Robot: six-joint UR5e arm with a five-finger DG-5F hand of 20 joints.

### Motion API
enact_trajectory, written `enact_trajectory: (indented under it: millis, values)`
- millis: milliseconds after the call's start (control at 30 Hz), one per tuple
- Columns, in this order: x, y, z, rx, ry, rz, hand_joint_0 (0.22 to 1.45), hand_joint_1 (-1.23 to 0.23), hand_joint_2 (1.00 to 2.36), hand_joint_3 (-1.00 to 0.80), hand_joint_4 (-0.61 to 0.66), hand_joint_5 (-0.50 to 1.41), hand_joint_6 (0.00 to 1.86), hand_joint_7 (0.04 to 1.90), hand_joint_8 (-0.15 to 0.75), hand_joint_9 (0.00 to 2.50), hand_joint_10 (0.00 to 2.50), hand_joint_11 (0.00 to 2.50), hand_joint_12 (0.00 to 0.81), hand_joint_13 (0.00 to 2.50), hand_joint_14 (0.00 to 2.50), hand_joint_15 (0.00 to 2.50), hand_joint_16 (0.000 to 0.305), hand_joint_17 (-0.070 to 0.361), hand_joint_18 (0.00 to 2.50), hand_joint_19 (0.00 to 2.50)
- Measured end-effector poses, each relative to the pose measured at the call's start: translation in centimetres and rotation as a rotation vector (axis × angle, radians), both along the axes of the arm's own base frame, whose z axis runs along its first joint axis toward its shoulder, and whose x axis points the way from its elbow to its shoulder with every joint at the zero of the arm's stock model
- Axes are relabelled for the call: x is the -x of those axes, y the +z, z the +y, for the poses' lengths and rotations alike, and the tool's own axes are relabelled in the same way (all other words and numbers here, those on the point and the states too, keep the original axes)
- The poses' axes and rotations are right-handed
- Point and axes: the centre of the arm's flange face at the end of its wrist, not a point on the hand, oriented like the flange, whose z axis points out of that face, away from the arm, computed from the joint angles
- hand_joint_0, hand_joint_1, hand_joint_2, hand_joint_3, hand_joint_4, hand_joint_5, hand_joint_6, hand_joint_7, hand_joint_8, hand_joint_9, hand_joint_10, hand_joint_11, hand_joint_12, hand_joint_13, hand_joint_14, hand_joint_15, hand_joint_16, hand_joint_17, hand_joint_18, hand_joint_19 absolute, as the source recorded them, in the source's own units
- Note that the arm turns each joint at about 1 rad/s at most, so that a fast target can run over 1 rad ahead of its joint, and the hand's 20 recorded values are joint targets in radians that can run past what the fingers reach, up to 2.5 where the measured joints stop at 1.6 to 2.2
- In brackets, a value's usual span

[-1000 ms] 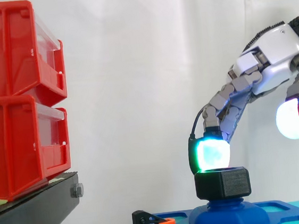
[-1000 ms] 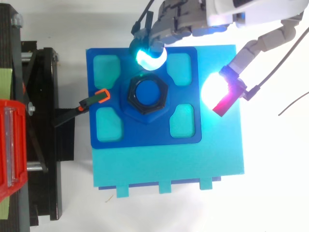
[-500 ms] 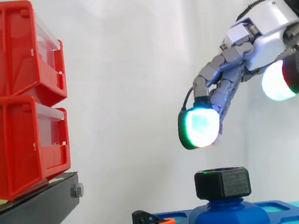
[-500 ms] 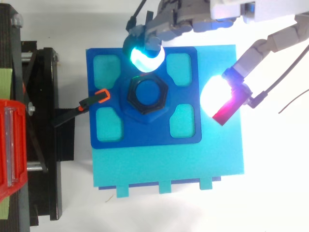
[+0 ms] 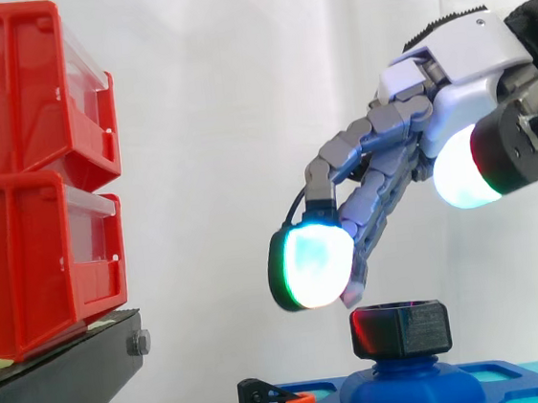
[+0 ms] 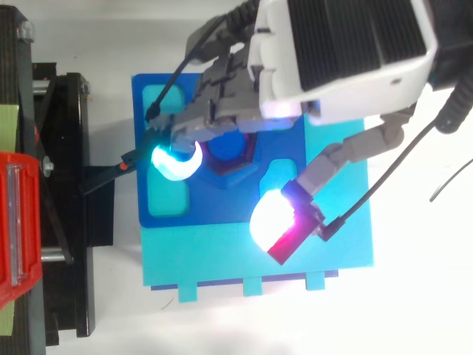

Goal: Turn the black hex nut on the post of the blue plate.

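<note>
stand [image 5: 67,382]: black, low at the left; a silver bolt [image 5: 139,343] in its right end.
bins [image 5: 31,178]: two, red, stacked on the stand, clear fronts facing right.
strip [image 6: 7,126]: green, on the stand's far left edge.
clamp [image 6: 103,177]: black arm with an orange tip, reaching right from the stand.
block [image 6: 222,259]: cyan, right of the stand, small tabs along one edge.
curtain [image 5: 222,120]: white, behind all.
</note>
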Motion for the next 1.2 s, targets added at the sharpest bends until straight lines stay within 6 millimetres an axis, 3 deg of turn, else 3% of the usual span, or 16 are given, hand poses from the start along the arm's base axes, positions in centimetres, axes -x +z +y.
enact_trajectory:
  millis: [533,1200]
  values:
    - [-0.2,-2.2,1.8,0.018,-0.001,0.010,0.49,-0.45,1.00,-0.50,0.16,-0.19,0.50,0.81,0.194,0.55,0.01,0.23,0.299,0.64,0.01,0.34,0.029,0.066,0.18,0.38]
    - [0.1,-1.8,0.4,0.064,-0.003,0.007,0.49,-0.45,1.00,-0.50,0.16,-0.19,0.50,0.81,0.194,0.54,0.01,0.23,0.299,0.64,0.01,0.34,0.029,0.064,0.18,0.38]
